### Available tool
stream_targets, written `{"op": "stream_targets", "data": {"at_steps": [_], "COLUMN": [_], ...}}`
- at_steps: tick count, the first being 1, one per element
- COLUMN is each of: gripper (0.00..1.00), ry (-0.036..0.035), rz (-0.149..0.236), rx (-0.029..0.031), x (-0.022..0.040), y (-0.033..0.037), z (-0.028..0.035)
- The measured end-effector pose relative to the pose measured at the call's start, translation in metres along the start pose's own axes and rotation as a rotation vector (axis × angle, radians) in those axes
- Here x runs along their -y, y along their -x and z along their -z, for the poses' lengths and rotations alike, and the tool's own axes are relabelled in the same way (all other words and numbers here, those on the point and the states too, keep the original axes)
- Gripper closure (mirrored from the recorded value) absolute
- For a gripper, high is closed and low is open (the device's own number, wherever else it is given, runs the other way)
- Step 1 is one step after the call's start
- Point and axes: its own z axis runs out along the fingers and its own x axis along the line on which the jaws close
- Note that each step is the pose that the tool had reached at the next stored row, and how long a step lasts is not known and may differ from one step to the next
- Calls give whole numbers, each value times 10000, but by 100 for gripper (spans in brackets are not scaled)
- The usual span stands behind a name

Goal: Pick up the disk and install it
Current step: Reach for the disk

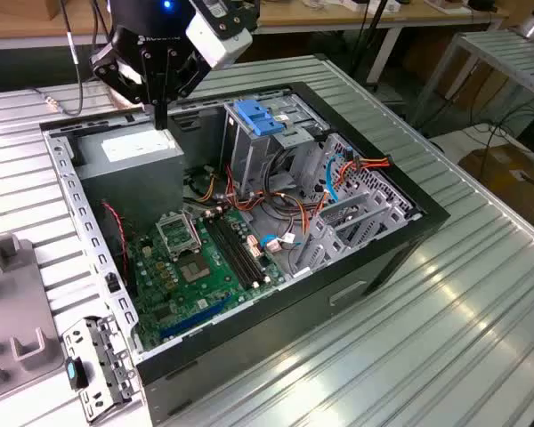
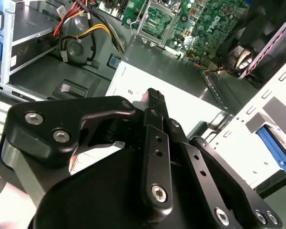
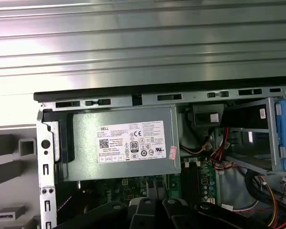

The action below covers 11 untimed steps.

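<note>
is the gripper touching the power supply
Cannot tell. In the exterior view the gripper tip overlaps the power supply top, and the second wrist view looks down along it, so neither shows contact or a gap.

A ribbed, silvery metal counter [image 1: 445, 338] carries everything here. An open black computer case [image 1: 276, 331] lies on its side across the middle. At the exterior view's left sits a grey moulded holder [image 1: 18, 342], and just beside the case's near corner lies a perforated metal piece [image 1: 98, 365] with a blue tab.
</note>
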Motion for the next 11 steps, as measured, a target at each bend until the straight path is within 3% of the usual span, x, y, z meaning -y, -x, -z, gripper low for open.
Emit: {"op": "stream_targets", "data": {"at_steps": [6,11], "gripper": [89,89], "ry": [-1,0], "rz": [-1,1], "rx": [0,0], "x": [0,5], "y": [-5,-69], "z": [0,1]}}
